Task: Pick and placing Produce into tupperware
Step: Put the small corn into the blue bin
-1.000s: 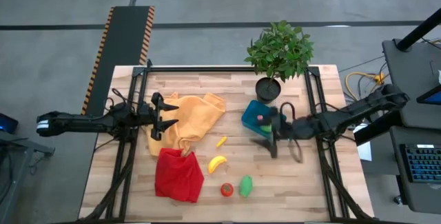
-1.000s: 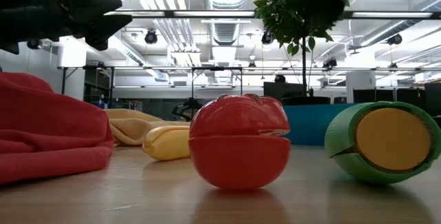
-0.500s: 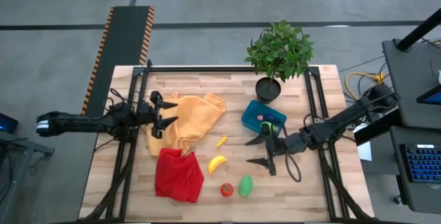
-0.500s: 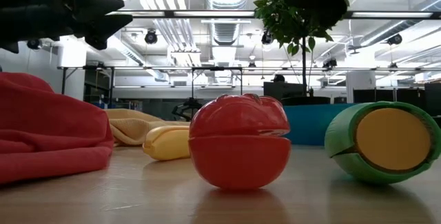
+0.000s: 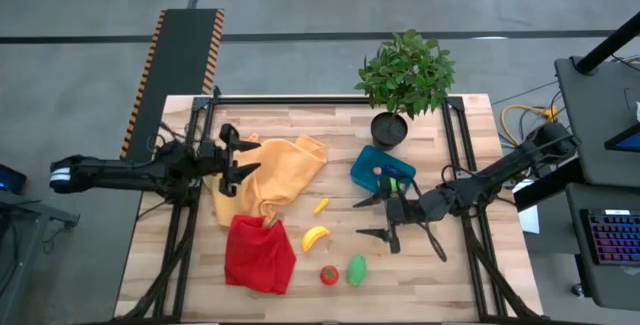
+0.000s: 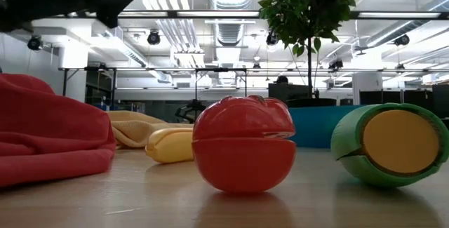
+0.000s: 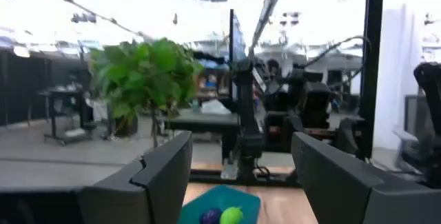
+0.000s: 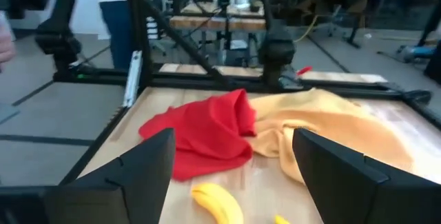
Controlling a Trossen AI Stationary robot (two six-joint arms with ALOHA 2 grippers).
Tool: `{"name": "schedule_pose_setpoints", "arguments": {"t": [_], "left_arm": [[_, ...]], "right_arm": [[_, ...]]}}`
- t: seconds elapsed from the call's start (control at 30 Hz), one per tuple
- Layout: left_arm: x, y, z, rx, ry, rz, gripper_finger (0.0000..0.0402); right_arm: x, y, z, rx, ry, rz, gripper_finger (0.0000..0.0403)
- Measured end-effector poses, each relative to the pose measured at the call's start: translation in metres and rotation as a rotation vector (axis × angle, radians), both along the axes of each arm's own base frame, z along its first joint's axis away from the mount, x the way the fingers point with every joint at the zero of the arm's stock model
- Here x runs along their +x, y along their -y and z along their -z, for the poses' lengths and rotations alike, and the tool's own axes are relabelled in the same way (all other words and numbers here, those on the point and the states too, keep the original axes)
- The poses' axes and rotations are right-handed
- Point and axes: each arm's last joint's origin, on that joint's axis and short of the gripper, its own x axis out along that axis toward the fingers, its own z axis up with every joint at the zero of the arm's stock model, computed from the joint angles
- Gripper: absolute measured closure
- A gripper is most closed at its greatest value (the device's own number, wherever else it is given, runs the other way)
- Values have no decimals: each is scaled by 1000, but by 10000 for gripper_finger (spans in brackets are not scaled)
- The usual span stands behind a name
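Observation:
The teal tupperware (image 5: 382,168) stands right of the table's middle, with a purple piece (image 7: 210,216), a green piece (image 7: 231,215) and a pink bit inside. On the bare wood lie the banana (image 5: 316,237), a small yellow piece (image 5: 321,205), the red tomato (image 5: 329,276) and a green piece (image 5: 356,269). My right gripper (image 5: 372,218) is open, in the air, just right of the banana (image 8: 217,202) and pointing at it. My left gripper (image 5: 238,161) is open, in the air over the orange cloth's left edge.
An orange cloth (image 5: 275,175) and a red cloth (image 5: 260,253) lie left of the produce. A potted plant (image 5: 404,77) in a black pot (image 5: 389,128) stands behind the tupperware at the far edge. Black frame rails run along the table's sides. Bare wood lies near the tomato (image 6: 243,152).
My right gripper has swung from over the tupperware's near side toward the table's near-left and now stands beside the banana, fingers spread. My left gripper has risen a little over the orange cloth. No produce has moved.

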Motion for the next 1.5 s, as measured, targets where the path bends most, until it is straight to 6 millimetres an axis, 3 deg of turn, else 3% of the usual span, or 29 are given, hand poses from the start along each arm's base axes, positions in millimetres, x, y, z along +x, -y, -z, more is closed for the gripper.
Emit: {"name": "schedule_pose_setpoints", "arguments": {"t": [0.2, 0.3, 0.53, 0.8, 0.93, 1.17, 1.5], "left_arm": [[50, -4, -13, -47, -276, 24, 167], [77, -7, -5, -76, -483, 27, 167], [128, -6, -9, -157, -723, 43, 167], [161, 14, -21, -274, -897, 50, 167], [175, 28, -25, -270, -925, -51, 167], [201, 38, -14, -462, -948, -205, 167], [232, 42, 34, -579, -1121, -327, 167]], "right_arm": [[-10, 9, -11, -76, 14, 124, 127], [-19, 15, -20, -93, 20, 193, 133], [-41, 26, -45, -99, 104, 212, 140], [-53, 32, -47, -108, 70, 213, 139], [-54, 33, -47, -106, 74, 242, 142], [-55, 35, -46, -157, 61, 289, 144], [-56, 36, -42, -152, 24, 287, 148]]}}
